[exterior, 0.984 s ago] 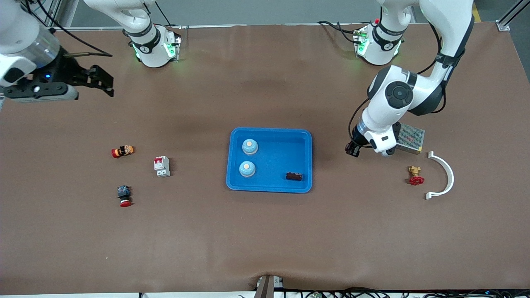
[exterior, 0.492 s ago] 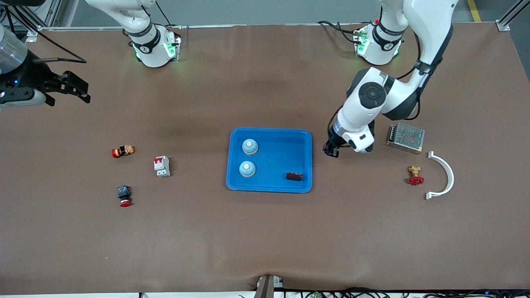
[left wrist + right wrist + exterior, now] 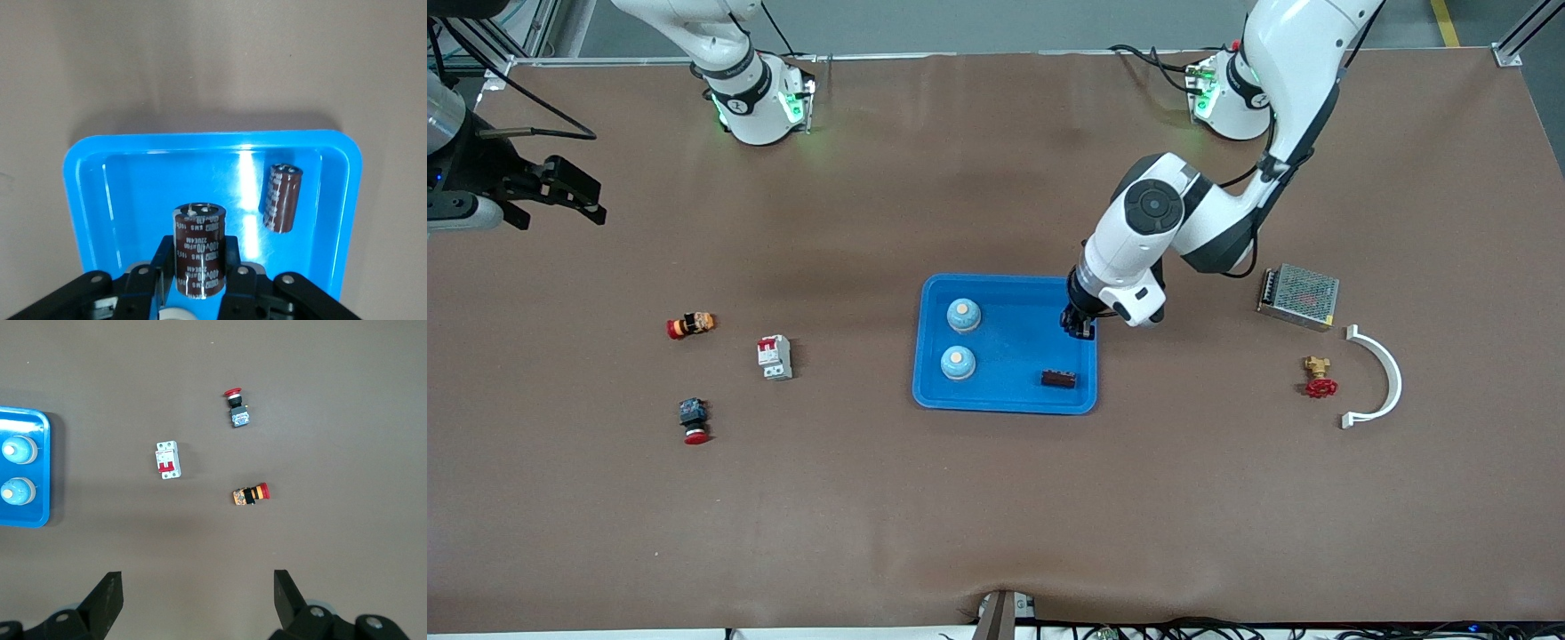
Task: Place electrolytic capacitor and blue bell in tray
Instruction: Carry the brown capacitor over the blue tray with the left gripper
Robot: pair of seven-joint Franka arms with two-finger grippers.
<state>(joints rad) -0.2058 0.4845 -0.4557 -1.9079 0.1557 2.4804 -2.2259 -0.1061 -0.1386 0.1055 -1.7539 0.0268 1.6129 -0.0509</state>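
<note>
The left gripper is hanging over the tray edge nearest the left arm, clenching an electrolytic capacitor. Another capacitor and what look like two blue bells are lying inside. The right gripper is waiting, spread wide.

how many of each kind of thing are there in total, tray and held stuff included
tray: 1
blue bells: 2
capacitors: 2, one lying in the tray, one in the left gripper
red-capped push buttons: 2
circuit breaker: 1
mesh-topped metal box: 1
red-handled valve: 1
white curved bracket: 1
total: 11
</note>
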